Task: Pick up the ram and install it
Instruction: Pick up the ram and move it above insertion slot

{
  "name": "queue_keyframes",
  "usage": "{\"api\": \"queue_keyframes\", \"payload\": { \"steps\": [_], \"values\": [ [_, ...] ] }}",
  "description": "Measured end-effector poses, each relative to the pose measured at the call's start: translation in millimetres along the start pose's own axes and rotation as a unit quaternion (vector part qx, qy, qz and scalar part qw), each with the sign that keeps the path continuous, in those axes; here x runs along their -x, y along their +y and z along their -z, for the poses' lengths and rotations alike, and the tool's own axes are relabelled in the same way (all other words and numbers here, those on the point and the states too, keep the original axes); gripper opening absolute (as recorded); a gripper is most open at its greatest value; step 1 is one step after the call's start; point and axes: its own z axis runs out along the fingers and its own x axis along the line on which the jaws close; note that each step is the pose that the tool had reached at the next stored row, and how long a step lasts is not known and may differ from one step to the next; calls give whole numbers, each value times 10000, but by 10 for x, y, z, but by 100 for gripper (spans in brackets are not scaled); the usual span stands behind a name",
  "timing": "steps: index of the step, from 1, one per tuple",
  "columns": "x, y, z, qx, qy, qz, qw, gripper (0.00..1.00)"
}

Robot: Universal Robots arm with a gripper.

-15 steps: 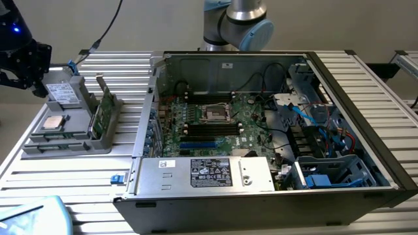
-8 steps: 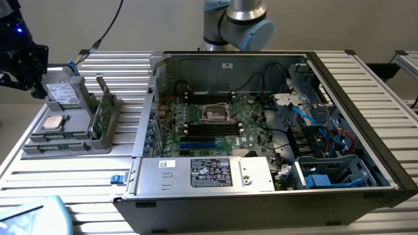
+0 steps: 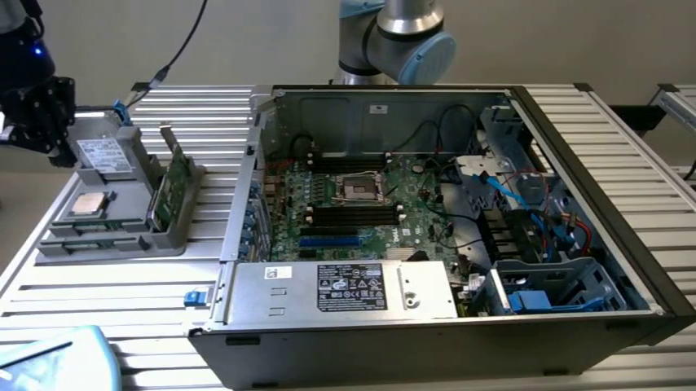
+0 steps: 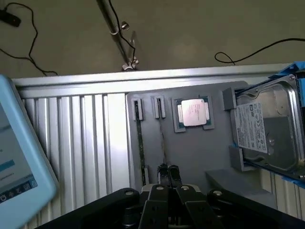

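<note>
The ram (image 3: 174, 189) is a thin green stick standing on edge in a slot of the grey tray (image 3: 130, 213), at the exterior view's left beside the open computer case. From the wrist view the ram (image 4: 139, 143) appears edge-on as a dark green line. My gripper (image 3: 49, 142) hangs above the tray's far left corner, apart from the ram. In the wrist view its fingertips (image 4: 167, 172) are shut together with nothing between them.
The grey tray also holds a silver drive (image 4: 267, 129) with a white label and a square silver processor chip (image 4: 194, 113). The motherboard (image 3: 359, 204) in the case has black slots (image 3: 350, 214). A blue-edged tablet (image 4: 19, 157) lies at the table's near corner.
</note>
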Motion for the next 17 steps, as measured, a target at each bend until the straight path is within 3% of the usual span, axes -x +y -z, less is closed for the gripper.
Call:
{"api": "queue_keyframes", "payload": {
  "steps": [6, 11, 12, 17],
  "values": [
    [0, 1, -26, 7, 67, 535, 9985, 11],
    [0, 4, -28, 8, 70, 559, 9984, 11],
    [0, 4, -28, 8, 70, 559, 9984, 18],
    [-1, 9, -34, 6, 70, 560, 9984, 31]
  ]
}}
